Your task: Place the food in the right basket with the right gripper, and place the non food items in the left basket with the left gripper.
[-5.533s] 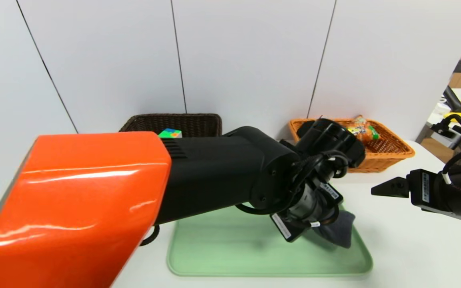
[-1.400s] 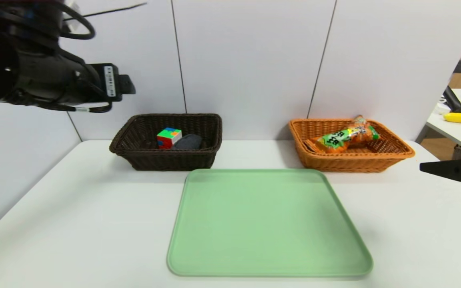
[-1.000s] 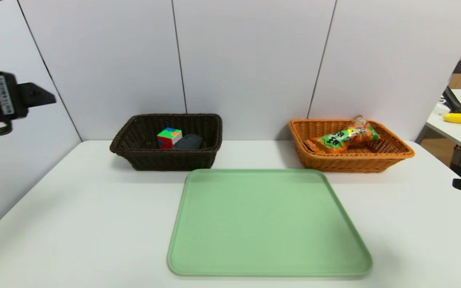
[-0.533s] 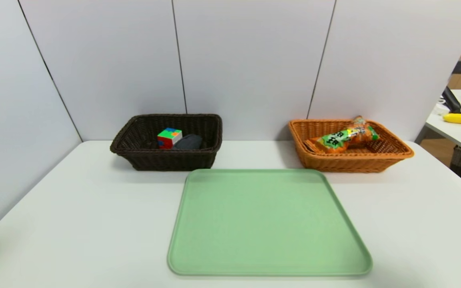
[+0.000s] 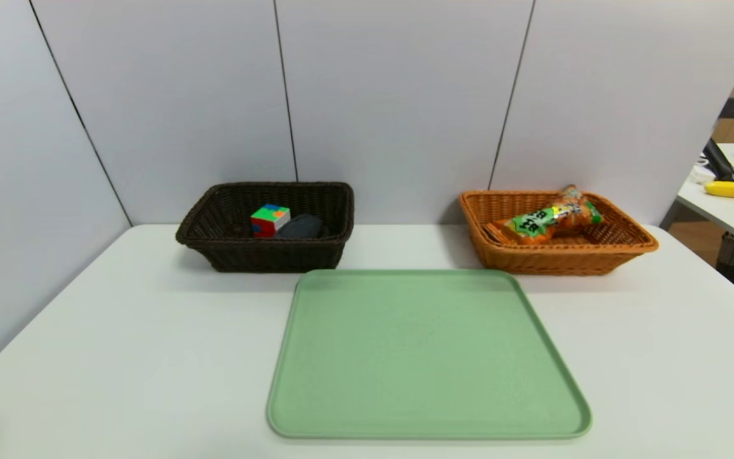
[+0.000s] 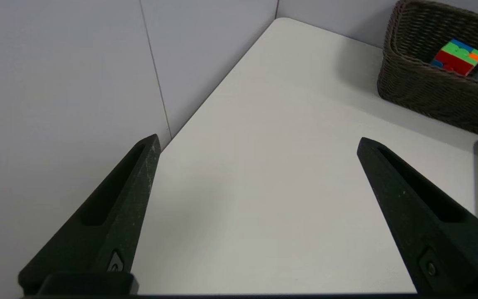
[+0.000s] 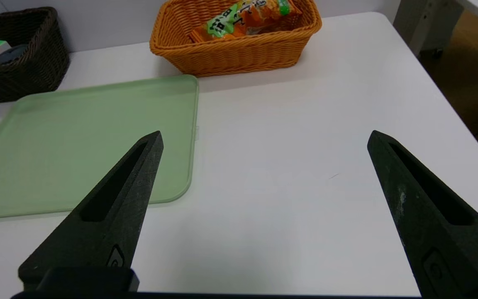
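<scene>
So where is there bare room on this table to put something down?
The green tray is bare all over. So is the white table on both sides of it, and the gap between the baskets. The dark basket holds a puzzle cube and a grey item; the orange basket holds a snack packet.

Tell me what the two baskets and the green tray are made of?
The dark brown basket and the orange basket look like woven wicker or plastic rattan: ribbed strands show on their walls, but which one I cannot tell. The green tray looks like matte plastic, smooth with a rounded raised rim.
</scene>
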### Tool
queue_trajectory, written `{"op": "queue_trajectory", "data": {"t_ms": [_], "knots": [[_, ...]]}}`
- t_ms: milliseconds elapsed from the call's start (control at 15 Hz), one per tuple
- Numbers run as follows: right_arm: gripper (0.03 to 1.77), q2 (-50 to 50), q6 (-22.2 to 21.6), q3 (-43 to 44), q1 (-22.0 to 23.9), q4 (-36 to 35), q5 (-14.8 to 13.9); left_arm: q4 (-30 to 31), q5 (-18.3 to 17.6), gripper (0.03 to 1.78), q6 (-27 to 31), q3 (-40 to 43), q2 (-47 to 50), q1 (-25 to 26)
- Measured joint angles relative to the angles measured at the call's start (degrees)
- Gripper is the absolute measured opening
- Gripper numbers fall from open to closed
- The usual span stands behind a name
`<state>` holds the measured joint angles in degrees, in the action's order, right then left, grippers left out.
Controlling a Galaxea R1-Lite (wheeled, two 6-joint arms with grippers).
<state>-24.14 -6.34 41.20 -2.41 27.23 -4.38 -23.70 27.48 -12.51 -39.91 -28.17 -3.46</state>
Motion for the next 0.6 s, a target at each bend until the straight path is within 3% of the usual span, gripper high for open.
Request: {"op": "queue_trajectory", "data": {"t_ms": [200, 333, 600], "knots": [[1.70, 5.86, 4.23, -2.56, -0.04, 0.02, 0.16, 0.02, -3.17, 1.69, 2.06, 3.08, 5.44, 0.02], [1.70, 8.73, 4.83, -3.32, 0.07, -0.26, 0.59, 0.05, -5.52, 1.69, 3.01, 4.50, 8.39, 0.02], [1.70, 13.56, 8.29, -4.13, 1.29, -0.78, 4.11, 5.10, -13.56, 1.69, 8.19, 9.70, 14.31, 1.15]]}}
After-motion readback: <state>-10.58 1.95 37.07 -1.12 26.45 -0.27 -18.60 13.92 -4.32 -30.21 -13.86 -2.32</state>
